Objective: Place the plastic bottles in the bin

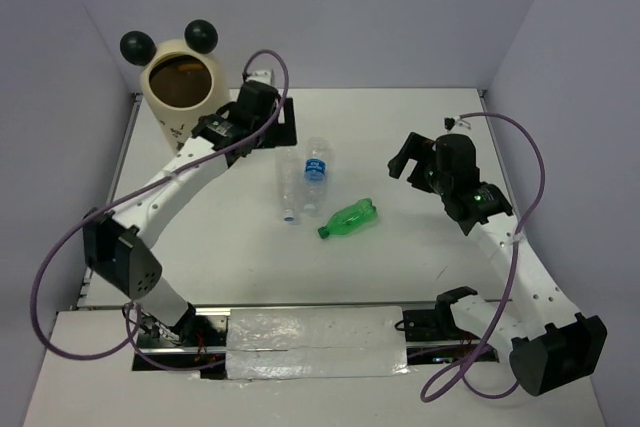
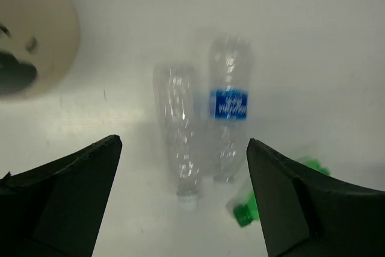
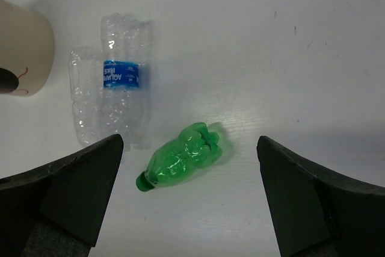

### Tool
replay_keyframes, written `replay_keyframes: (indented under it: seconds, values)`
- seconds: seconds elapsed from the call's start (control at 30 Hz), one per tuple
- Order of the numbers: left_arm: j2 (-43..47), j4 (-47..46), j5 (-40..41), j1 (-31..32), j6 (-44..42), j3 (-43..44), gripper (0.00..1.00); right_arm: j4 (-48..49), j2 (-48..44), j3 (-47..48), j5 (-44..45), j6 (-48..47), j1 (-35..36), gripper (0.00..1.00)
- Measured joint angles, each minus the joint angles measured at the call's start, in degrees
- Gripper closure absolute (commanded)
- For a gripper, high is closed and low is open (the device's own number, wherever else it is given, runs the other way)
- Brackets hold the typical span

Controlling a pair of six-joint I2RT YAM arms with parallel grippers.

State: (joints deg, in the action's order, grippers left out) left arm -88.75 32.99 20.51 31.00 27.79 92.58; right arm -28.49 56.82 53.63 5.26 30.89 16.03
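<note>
The slim clear bottle (image 1: 289,187), blue-labelled bottle (image 1: 316,169) and green bottle (image 1: 350,219) are laid mid-frame on the desk (image 1: 400,267); the bin (image 1: 162,107), upper left, is shown whole only overhead; the left end effector (image 2: 183,142) and right end effector (image 3: 190,141) are spread apart, empty.

Bin (image 1: 168,112) back-left; slim bottle (image 1: 289,187) just left of labelled bottle (image 1: 316,173).

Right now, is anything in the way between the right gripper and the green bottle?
Nothing visible. The open right gripper hangs above the table with only bare surface between it and the green bottle. The blue-label bottle and the slim clear bottle lie beyond it, on the bin's side.
</note>
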Motion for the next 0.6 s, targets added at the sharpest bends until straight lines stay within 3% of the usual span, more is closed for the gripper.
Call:
replay_keyframes:
  seconds: [0.23, 0.6]
  values:
    - [-10.4, 4.5, -6.5, 0.3, 11.1, -6.9, 0.01, -0.4, -2.4, -0.8, 0.1, 0.5, 0.1, 0.0]
    - [-21.6, 1.2, -7.7, -0.1, 14.5, -6.5, 0.01, -1.2, -2.3, -0.8, 0.0, 0.8, 0.1, 0.0]
